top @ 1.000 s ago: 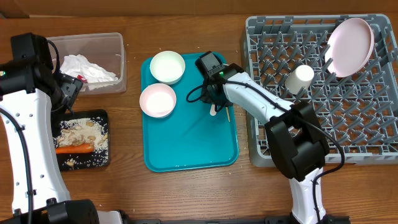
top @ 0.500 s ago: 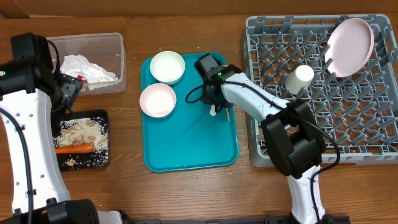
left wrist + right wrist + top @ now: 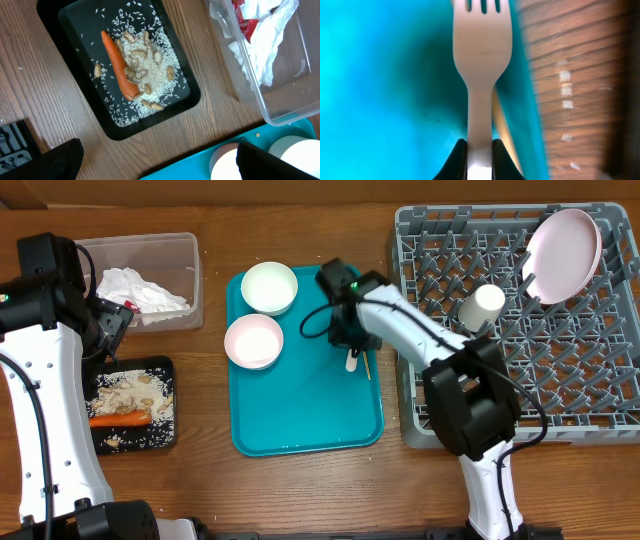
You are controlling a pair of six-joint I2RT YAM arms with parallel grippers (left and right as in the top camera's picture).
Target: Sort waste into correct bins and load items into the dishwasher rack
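Waste binned: crumpled white napkins (image 3: 140, 288) in clear plastic tub (image 3: 190, 250), orange carrot (image 3: 117, 62) in black tray (image 3: 65, 20), 9 o'clock. Round pink plate (image 3: 563, 252) and small white cup (image 3: 482, 305) sit in grey pegged rack (image 3: 590, 400), 2 o'clock. Right gripper (image 3: 480, 150) pinches white plastic fork (image 3: 481, 60) over teal tray (image 3: 300, 420). Left gripper (image 3: 160, 162) seemingly spread, empty. White bowls (image 3: 270, 287), thin wooden stick (image 3: 366, 367) remain.

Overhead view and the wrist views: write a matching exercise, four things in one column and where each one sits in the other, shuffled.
Things
1. carrot
2. plate
3. fork
4. napkins

Places
A. in the clear tub
B. gripped by the right claw
C. in the black tray
D. standing in the dishwasher rack

Pairs: 1-C, 2-D, 3-B, 4-A
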